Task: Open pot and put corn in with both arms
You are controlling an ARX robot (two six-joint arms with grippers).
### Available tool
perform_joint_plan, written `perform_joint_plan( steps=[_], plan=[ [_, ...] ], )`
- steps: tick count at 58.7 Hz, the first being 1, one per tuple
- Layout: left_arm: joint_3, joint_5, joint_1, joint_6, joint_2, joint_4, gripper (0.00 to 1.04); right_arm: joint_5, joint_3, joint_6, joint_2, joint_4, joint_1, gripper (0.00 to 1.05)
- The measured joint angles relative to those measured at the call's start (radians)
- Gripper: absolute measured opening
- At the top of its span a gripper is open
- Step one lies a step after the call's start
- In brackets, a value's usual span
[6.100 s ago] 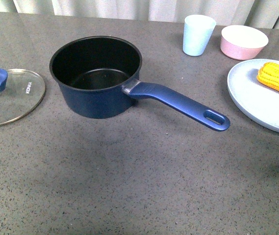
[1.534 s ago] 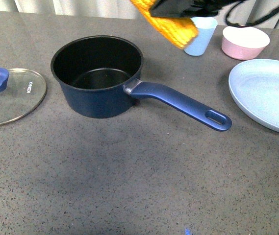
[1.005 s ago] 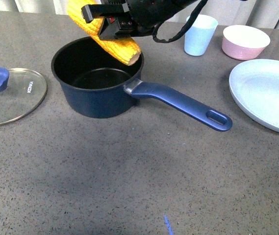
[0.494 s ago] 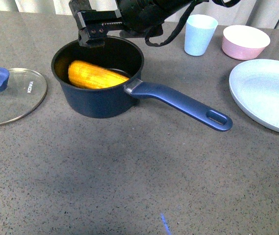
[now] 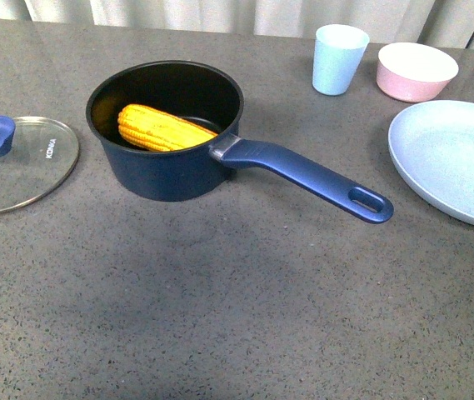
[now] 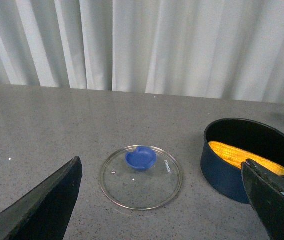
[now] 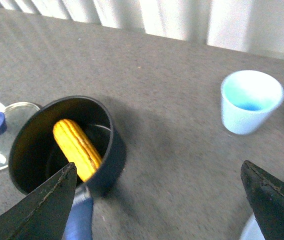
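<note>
Now | corn (image 5: 163,129) yellow-orange, tilted inside pot (image 5: 170,167) | both hands wide, empty

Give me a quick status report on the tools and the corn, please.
Left tool and right tool open, empty. Corn inside pot. Lid off, on the table beside it. Nothing in the way.

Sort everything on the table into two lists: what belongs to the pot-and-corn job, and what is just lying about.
Part of the job:
- pot, open
- corn, lying inside the pot
- glass lid, set down on the table beside the pot

Just lying about:
- pale blue cup
- pink bowl
- light blue plate, empty
</note>
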State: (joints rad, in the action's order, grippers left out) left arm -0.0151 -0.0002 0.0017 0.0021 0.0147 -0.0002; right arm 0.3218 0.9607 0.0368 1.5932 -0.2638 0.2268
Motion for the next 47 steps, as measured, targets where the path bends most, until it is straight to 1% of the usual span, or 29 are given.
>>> perform_joint_plan(
  steps=[5,7,9,10,12,13,15,18,19,25,29,30,40,44,47],
  plan=[
    [0.0,0.0,0.0,0.0,0.0,0.0,0.96,0.008,-0.093,-0.005,-0.113,0.013,-0.053,0.96],
    [0.0,0.0,0.0,0.0,0.0,0.0,0.96,-0.127,-0.156,-0.011,-0.151,-0.099,-0.051,0.9],
    [0.0,0.002,0.0,0.0,0.0,0.0,0.96,-0.277,-0.218,-0.017,-0.175,-0.251,-0.047,0.83],
    [0.0,0.001,0.0,0.0,0.0,0.0,0.96,-0.363,-0.265,-0.02,-0.191,-0.348,-0.046,0.78],
    [0.0,0.0,0.0,0.0,0.0,0.0,0.96,-0.442,-0.327,-0.026,-0.213,-0.444,-0.048,0.71],
    [0.0,0.0,0.0,0.0,0.0,0.0,0.96,-0.463,-0.355,-0.026,-0.224,-0.479,-0.052,0.68],
    [0.0,-0.001,0.0,0.0,0.0,0.0,0.96,-0.47,-0.418,-0.027,-0.253,-0.532,-0.065,0.59],
    [0.0,0.0,0.0,0.0,0.0,0.0,0.96,-0.463,-0.483,-0.029,-0.294,-0.555,-0.078,0.48],
    [0.0,0.0,0.0,0.0,0.0,0.0,0.96,-0.462,-0.492,-0.029,-0.301,-0.558,-0.08,0.47],
    [0.0,0.0,0.0,0.0,0.0,0.0,0.96,-0.437,-0.61,-0.031,-0.389,-0.58,-0.11,0.2],
    [0.0,0.0,0.0,0.0,0.0,0.0,0.96,-0.426,-0.652,-0.031,-0.426,-0.581,-0.121,0.08],
    [0.0,0.0,0.0,0.0,0.0,0.0,0.96,-0.42,-0.669,-0.031,-0.444,-0.581,-0.125,0.03],
    [0.0,0.0,0.0,0.0,0.0,0.0,0.96,-0.395,-0.764,-0.034,-0.558,-0.567,-0.151,0.02],
    [0.0,0.0,0.0,0.0,0.0,0.0,0.96,-0.332,-0.794,-0.034,-0.603,-0.55,-0.195,0.02],
    [0.0,0.0,0.0,0.0,0.0,0.0,0.96,-0.327,-0.809,-0.034,-0.626,-0.54,-0.209,0.02]
  ],
)
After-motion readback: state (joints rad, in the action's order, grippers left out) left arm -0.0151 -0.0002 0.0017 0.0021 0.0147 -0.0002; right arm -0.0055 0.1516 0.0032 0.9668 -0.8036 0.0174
